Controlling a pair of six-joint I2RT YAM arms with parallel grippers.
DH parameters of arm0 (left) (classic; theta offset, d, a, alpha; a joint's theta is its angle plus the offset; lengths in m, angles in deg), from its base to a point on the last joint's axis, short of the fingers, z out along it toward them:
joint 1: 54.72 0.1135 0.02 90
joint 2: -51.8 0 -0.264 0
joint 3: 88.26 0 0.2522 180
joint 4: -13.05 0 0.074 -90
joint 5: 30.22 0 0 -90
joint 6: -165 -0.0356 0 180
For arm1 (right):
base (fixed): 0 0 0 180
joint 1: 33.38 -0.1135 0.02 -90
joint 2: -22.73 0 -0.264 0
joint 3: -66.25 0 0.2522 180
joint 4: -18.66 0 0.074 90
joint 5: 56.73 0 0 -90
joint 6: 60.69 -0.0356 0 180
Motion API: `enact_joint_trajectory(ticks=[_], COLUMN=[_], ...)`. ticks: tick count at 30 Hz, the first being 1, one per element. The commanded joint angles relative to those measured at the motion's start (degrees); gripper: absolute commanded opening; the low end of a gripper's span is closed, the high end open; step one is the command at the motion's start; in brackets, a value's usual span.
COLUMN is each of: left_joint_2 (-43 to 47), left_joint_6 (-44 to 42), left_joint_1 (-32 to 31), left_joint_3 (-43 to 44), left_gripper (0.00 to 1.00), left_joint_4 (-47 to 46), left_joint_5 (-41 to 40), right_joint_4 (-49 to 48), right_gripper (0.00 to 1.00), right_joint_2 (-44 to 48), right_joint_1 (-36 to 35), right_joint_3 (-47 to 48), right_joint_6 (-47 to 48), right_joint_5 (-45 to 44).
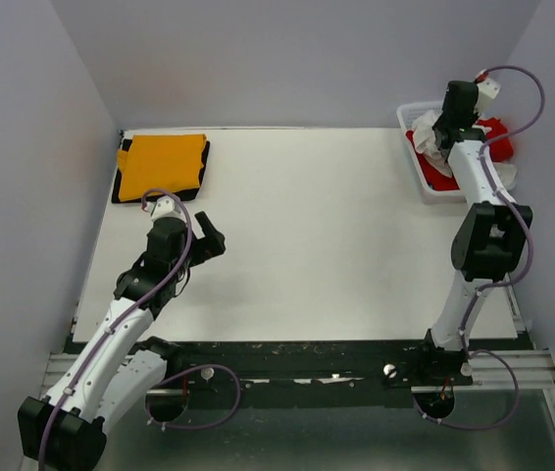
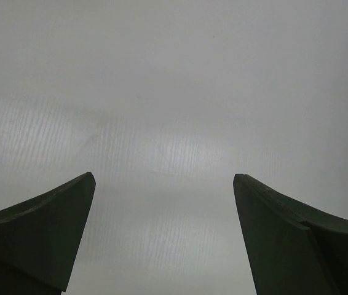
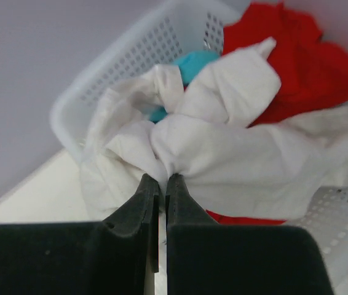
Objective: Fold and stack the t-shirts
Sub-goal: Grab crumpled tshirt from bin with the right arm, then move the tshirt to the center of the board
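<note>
White tabletop (image 1: pixel 336 245) lies bare across its middle and near side, from the left wall to the right edge, with open room between the two arms. In the far left corner a folded orange cloth t-shirt (image 1: pixel 163 165) lies flat on a black cloth t-shirt (image 1: pixel 119 188) whose edges show around it, close to the left and far edges of the table. The left gripper (image 1: pixel 209 235) hangs near that stack on its near side, jaws released and spread wide with only table between them in the left wrist view. At the far right corner stands a white plastic lattice basket (image 3: pixel 162 43), holding a crumpled large white cloth t-shirt (image 3: pixel 223 153), a red cloth t-shirt (image 3: pixel 297 67) bunched against its right side, and a light blue cloth t-shirt (image 3: pixel 195 61) peeking out beneath the white folds. The right gripper (image 3: pixel 163 181) reaches into the basket, jaws clenched on a fold of the white t-shirt.
</note>
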Motion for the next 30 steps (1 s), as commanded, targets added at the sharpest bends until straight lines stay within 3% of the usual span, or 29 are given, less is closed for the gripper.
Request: enact_joint_trajectory(ticks=[1,11,18,22,26,30], left_joint_2=[3.67,9.42,10.9,11.68,12.3,13.07], left_joint_6=[-0.25,0.62,1.51,4.2,6.91,9.48], left_joint_1=[0.3,0.3,0.3,0.3,0.3,0.3], left_joint_3=[0.59,-0.83,-0.09,0.4,0.38,-1.38], left_gripper=[0.99,0.99,0.99,0.99,0.98,0.99], left_joint_4=[0.02,0.0,1.63,3.76,6.33,7.96], left_joint_5=[0.29,0.86,1.57,0.12,-0.02,0.95], right_joint_4=[-8.86,0.36,-0.87,-7.47,-8.44,-8.79], right_gripper=[0.01,0.01,0.01,0.01,0.01,0.01], right_joint_2=[14.32,23.93,30.99,35.07,37.98,42.26], right_joint_1=[-0.18,-5.94,-16.56,-21.28,-27.38,-31.82], right_joint_3=[-1.62,13.34,9.26,0.8,-5.47,-15.03], right_joint_6=[3.11,9.11,6.34,-3.94,-6.37,-10.71], right_joint_5=[3.83,36.18,51.26,52.89,53.57,43.31])
